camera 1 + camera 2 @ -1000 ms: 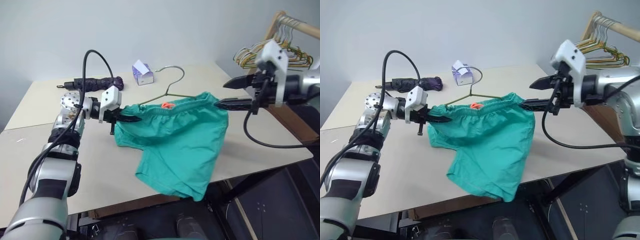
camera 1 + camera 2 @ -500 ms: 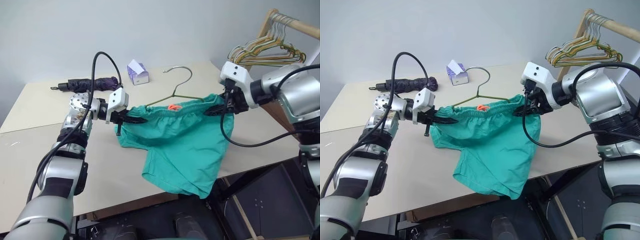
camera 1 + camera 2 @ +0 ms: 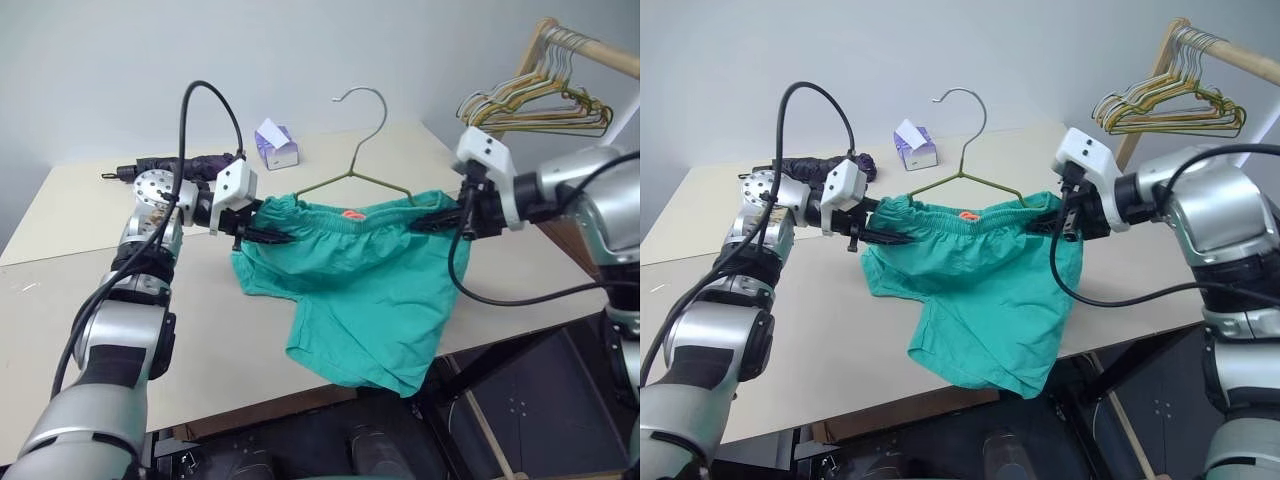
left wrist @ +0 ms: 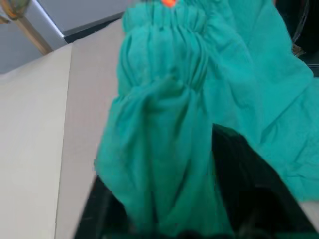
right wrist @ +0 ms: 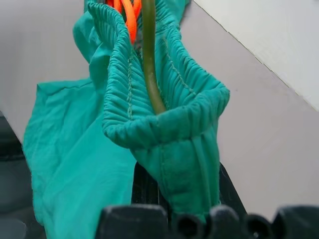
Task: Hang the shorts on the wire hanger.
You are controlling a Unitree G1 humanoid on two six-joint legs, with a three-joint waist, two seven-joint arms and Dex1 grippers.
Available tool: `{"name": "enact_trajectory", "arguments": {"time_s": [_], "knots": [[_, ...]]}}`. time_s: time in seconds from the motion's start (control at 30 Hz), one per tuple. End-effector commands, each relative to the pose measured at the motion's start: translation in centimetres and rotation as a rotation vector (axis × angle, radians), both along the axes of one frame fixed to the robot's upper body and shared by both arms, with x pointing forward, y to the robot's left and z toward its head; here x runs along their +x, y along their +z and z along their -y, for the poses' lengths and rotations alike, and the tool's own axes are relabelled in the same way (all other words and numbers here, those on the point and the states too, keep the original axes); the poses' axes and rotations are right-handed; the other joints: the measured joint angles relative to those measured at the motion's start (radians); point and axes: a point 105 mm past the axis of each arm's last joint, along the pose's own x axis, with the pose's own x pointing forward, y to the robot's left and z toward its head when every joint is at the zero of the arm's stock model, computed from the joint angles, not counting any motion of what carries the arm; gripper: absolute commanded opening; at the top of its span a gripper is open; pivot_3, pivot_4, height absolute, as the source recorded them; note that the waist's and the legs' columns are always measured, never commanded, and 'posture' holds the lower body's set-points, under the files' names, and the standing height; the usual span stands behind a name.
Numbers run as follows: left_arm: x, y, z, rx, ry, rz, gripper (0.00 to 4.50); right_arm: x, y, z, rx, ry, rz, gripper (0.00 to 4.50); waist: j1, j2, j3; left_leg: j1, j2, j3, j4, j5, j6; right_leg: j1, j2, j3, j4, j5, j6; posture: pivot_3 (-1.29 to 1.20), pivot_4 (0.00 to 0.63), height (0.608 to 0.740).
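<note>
Left eye view first, from my left side across: my left fingers (image 3: 268, 236) sit at the left end of the shorts' (image 3: 370, 290) waistband, with teal cloth bunched around them; whether they are apart or pinching the cloth I cannot tell. Behind that arm a dark purple folded umbrella (image 3: 190, 163) lies on the counter (image 3: 60, 330), and further back stands a small purple tissue box (image 3: 279, 145).

The shorts hang stretched between my two hands, raised above the counter, waistband on top and legs drooping over the counter's front edge. A small orange-red drawstring (image 3: 351, 213) shows at the middle of the waistband. The wire hanger (image 3: 352, 165) stands upright with its lower part inside the waistband, its hook rising clear above the cloth.

At the right end, my right fingers (image 3: 440, 222) are clamped together on the waistband; in the right wrist view the hanger's wire (image 5: 149, 59) runs inside the gathered elastic. Beyond my right arm, a bunch of pale wire hangers (image 3: 535, 100) hangs from a wooden rail (image 3: 585, 45).
</note>
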Motion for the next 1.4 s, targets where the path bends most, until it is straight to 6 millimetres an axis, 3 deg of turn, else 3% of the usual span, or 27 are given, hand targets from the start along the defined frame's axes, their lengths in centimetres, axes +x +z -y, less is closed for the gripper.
{"name": "enact_trajectory", "arguments": {"time_s": [0.03,0.17,0.3,0.5,0.67,0.87,1.03,1.2,1.4], "knots": [[1.0,3.5,-1.9,-0.050,0.105,0.115,3.19,-1.2,1.5,1.2,0.066,-0.068,0.037,0.00,-0.001,0.000,0.000,0.000,0.000,0.000,0.000,0.000,0.000,0.000,0.000,0.000,0.000,0.000,0.000,-0.22,0.000,0.740],[1.9,5.6,-3.8,-0.112,0.234,0.188,4.46,-2.5,0.4,2.8,0.148,-0.206,0.022,0.00,0.002,0.000,0.000,0.000,0.000,-0.001,0.000,0.000,0.000,0.001,0.000,0.000,0.000,0.000,0.000,-0.23,0.000,0.740],[2.8,8.1,-3.9,-0.304,0.325,0.166,4.46,-4.1,-1.3,5.0,0.218,-0.412,0.015,0.00,0.007,0.000,0.000,0.000,0.000,-0.001,0.001,0.000,0.000,0.002,-0.001,-0.001,0.000,0.000,0.000,-0.24,0.000,0.740],[0.8,10.2,0.1,-0.596,0.155,-0.021,4.46,-5.1,-2.9,8.9,0.268,-0.795,0.097,0.00,0.010,0.000,0.000,-0.003,-0.002,-0.003,0.004,0.000,0.000,0.003,-0.003,-0.003,0.002,-0.001,0.001,-0.28,0.008,0.740],[-1.4,10.4,3.5,-0.710,0.071,-0.055,4.46,-5.2,-1.7,11.3,0.350,-1.025,0.220,0.00,0.000,0.002,-0.001,0.000,-0.001,-0.002,0.003,0.000,0.000,0.002,-0.003,-0.001,0.003,-0.001,0.002,-0.30,0.020,0.740],[-3.0,11.5,6.2,-0.823,0.018,-0.125,4.46,-4.7,-0.2,14.3,0.405,-1.299,0.332,0.00,-0.027,0.004,-0.002,0.000,-0.001,-0.002,0.003,0.000,0.000,0.003,-0.002,0.000,0.003,-0.001,0.002,-0.31,0.022,0.740],[-3.9,11.9,6.9,-0.816,-0.003,-0.162,4.46,-4.4,0.5,16.8,0.391,-1.530,0.357,0.00,-0.049,0.007,-0.003,0.001,-0.002,-0.001,0.003,0.000,0.000,0.003,-0.002,0.000,0.003,-0.001,0.002,-0.31,0.026,0.740],[-3.7,12.0,6.7,-0.825,0.033,-0.159,4.46,-4.2,2.1,18.5,0.403,-1.667,0.417,0.00,-0.056,0.010,-0.003,0.002,-0.002,-0.001,0.002,0.000,0.000,0.003,-0.001,0.001,0.003,-0.002,0.002,-0.31,0.026,0.740],[-3.7,11.8,6.6,-0.829,0.052,-0.154,4.46,-4.2,2.2,21.3,0.397,-1.814,0.446,0.00,-0.060,0.011,-0.004,0.005,-0.002,0.001,-0.001,0.000,0.000,0.005,-0.001,0.003,0.002,-0.002,0.002,-0.29,0.020,0.740]]}}
